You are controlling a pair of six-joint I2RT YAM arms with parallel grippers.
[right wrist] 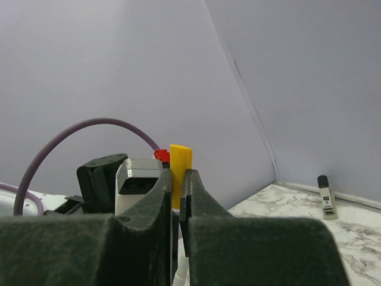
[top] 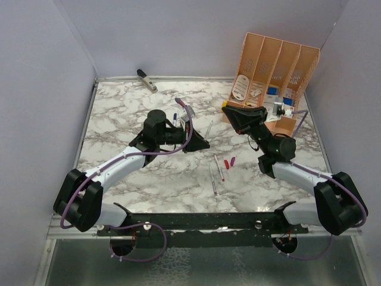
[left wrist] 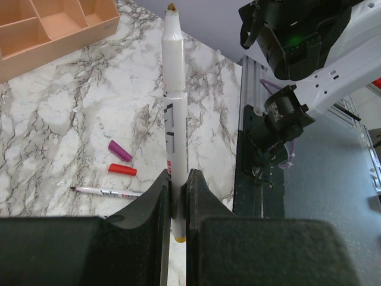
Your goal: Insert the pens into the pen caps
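Observation:
My left gripper (left wrist: 177, 182) is shut on a silver-white pen (left wrist: 175, 107) with a yellow end. The pen's tip points away from the wrist. In the top view this gripper (top: 195, 142) is at mid-table and the pen (top: 208, 130) angles toward the right gripper. My right gripper (right wrist: 177, 179) is shut on the yellow cap (right wrist: 180, 162) and holds it in the air. In the top view it (top: 228, 109) is beside the organizer. Two pens (top: 218, 167) lie on the marble, with a red cap (top: 226, 162) and a magenta cap (top: 233, 160) beside them. These caps also show in the left wrist view, red (left wrist: 122, 170) and magenta (left wrist: 119, 151).
An orange desk organizer (top: 275, 59) with a tray stands at the back right. A grey-black stapler-like object (top: 146, 80) lies at the back left. A pen with a blue tip (top: 175, 117) lies behind the left gripper. Purple walls enclose the marble table (top: 119, 119).

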